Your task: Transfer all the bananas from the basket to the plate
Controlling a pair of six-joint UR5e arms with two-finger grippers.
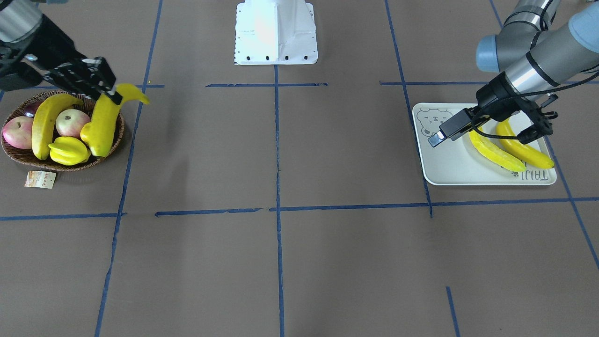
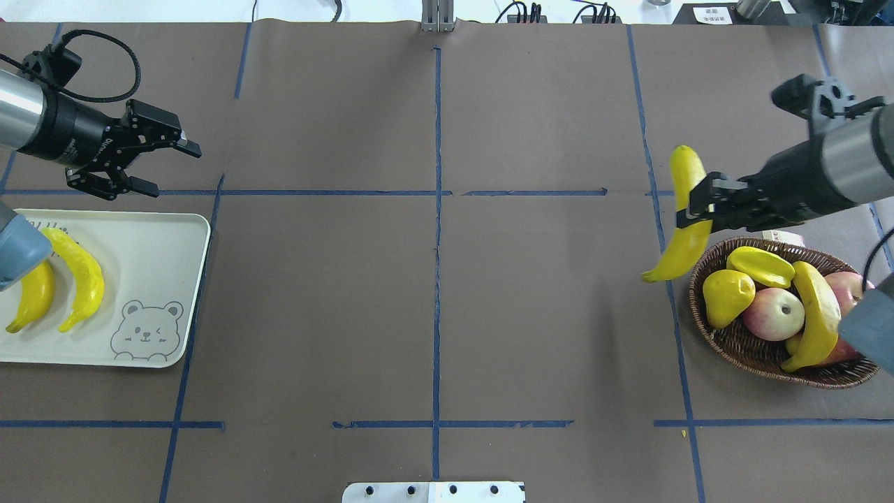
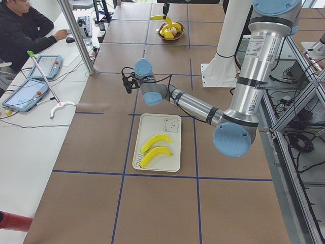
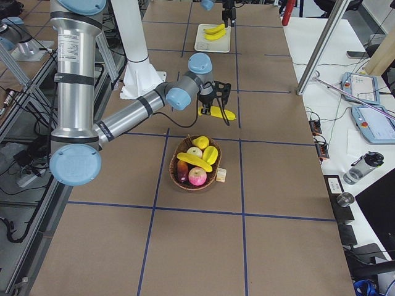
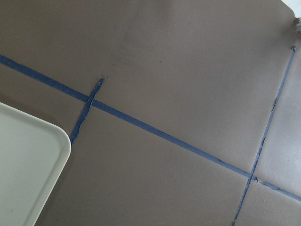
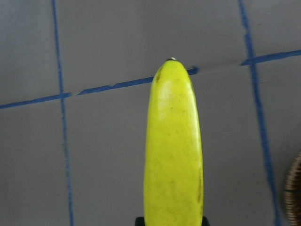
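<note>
Glossy and smooth, a curved yellow banana (image 6: 173, 150) is clamped near its middle by the right gripper (image 2: 698, 207), whose jaws are closed on it. It is held clear of the table (image 2: 433, 314), at ten o'clock from the basket (image 2: 751, 353) in the overhead view. A second banana (image 2: 814, 314) lies in that oval, dark woven wicker basket, across apples (image 2: 772, 314), beside a pear (image 2: 726, 293) and a starfruit (image 2: 761, 267). Two bananas (image 2: 82, 279) are laid side by side on the flat, pale, round-cornered plate (image 2: 164, 251) at the table's nine o'clock. The left gripper (image 2: 171, 169) is held wide open and empty at twelve o'clock from the plate.
</note>
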